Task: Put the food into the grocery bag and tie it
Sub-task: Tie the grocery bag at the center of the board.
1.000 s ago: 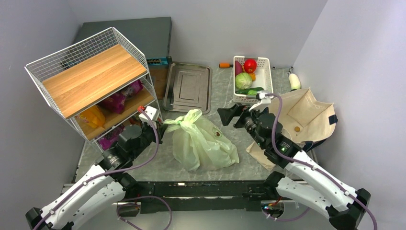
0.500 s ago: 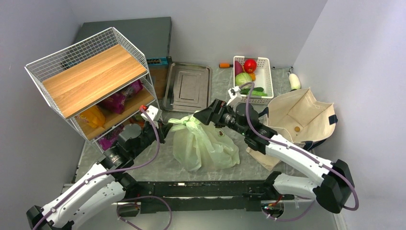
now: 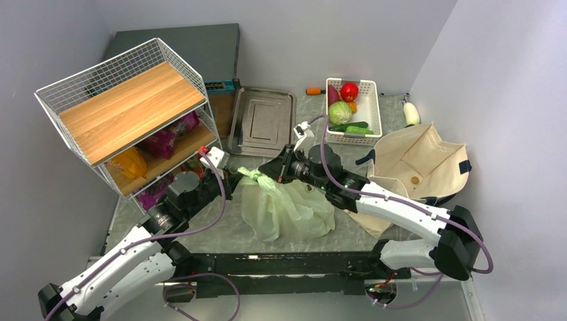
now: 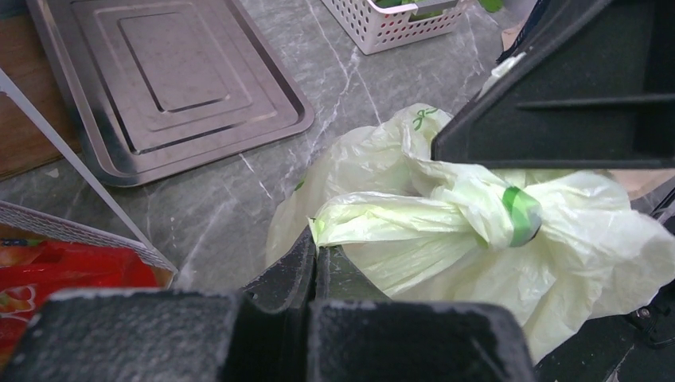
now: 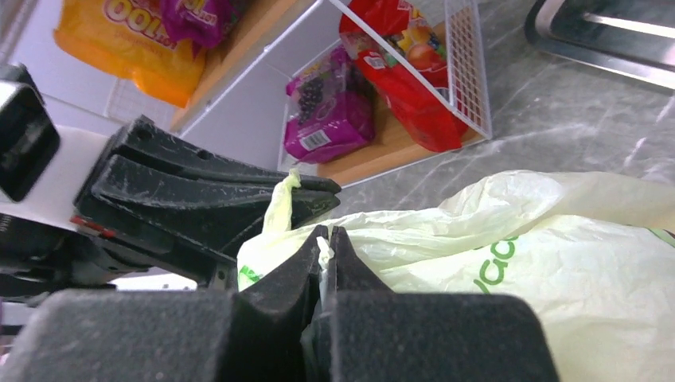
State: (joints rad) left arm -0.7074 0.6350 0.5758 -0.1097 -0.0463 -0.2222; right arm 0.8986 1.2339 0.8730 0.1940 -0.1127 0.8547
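Right arm swung left; both jaws pinched on grocery bag handles; wire rack alongside.

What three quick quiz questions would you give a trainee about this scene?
1. True or false: the bag lies in the tray.
2. The right jaws grip: A) the tote, B) the bag, C) the basket?
3. Fill in: the left jaws are ____ on the bag.
Key: 1 false; 2 B; 3 shut.
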